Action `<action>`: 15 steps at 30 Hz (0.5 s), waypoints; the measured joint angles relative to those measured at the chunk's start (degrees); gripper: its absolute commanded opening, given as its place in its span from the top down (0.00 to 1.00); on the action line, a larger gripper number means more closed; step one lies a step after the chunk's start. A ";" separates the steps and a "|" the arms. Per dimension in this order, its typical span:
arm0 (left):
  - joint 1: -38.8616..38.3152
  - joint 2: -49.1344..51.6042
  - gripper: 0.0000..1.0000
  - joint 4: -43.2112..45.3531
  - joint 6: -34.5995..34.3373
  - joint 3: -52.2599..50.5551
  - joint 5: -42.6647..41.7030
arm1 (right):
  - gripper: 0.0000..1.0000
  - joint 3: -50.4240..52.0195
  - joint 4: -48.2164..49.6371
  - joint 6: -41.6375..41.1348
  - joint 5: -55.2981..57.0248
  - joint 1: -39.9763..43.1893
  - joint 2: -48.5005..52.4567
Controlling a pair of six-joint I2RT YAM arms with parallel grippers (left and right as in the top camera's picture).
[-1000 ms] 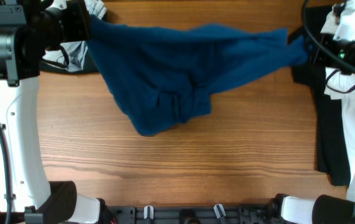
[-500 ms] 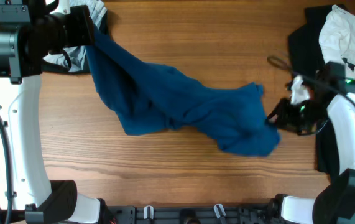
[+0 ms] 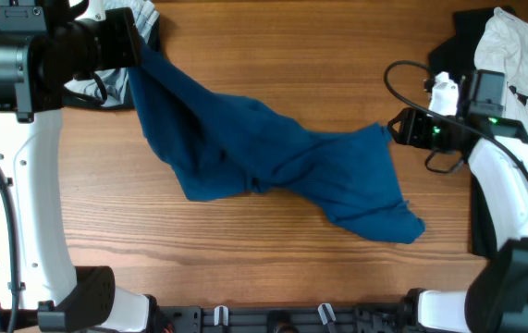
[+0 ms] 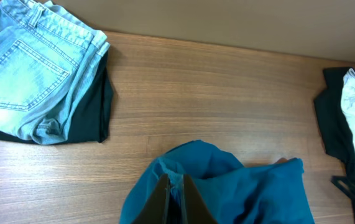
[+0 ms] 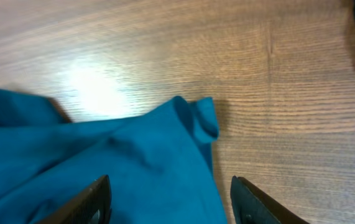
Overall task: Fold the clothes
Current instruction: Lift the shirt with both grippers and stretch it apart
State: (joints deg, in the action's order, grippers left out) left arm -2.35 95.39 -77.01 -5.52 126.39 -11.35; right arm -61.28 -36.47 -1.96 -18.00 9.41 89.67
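Checking your left gripper (image 4: 176, 199): jaws clenched on the blue shirt (image 3: 273, 159) at 10 o'clock. Your right gripper (image 5: 172, 194) sits at 3 o'clock, jaws released, with the shirt sprawled across the surface (image 3: 245, 264).

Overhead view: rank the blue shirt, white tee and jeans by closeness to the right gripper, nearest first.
1. Blue shirt, its corner just left of the right gripper.
2. White tee, up and right of it.
3. Jeans, far left, by the left arm.

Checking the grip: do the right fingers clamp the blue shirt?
No, the right fingers stand wide apart, the blue shirt lying loose beneath them.
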 measured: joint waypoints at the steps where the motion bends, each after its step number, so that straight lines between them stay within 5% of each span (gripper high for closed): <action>1: 0.00 0.00 0.96 0.00 0.00 0.00 -0.02 | 0.38 0.00 0.37 -0.52 0.61 -0.35 1.05; 15: 0.00 4.42 0.96 -1.46 0.00 0.00 0.00 | 0.39 0.00 15.85 -7.72 3.48 -2.73 17.49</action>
State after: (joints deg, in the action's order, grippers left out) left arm -2.35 99.81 -78.48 -5.52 126.39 -11.35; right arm -61.28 -20.62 -9.67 -14.52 6.68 107.15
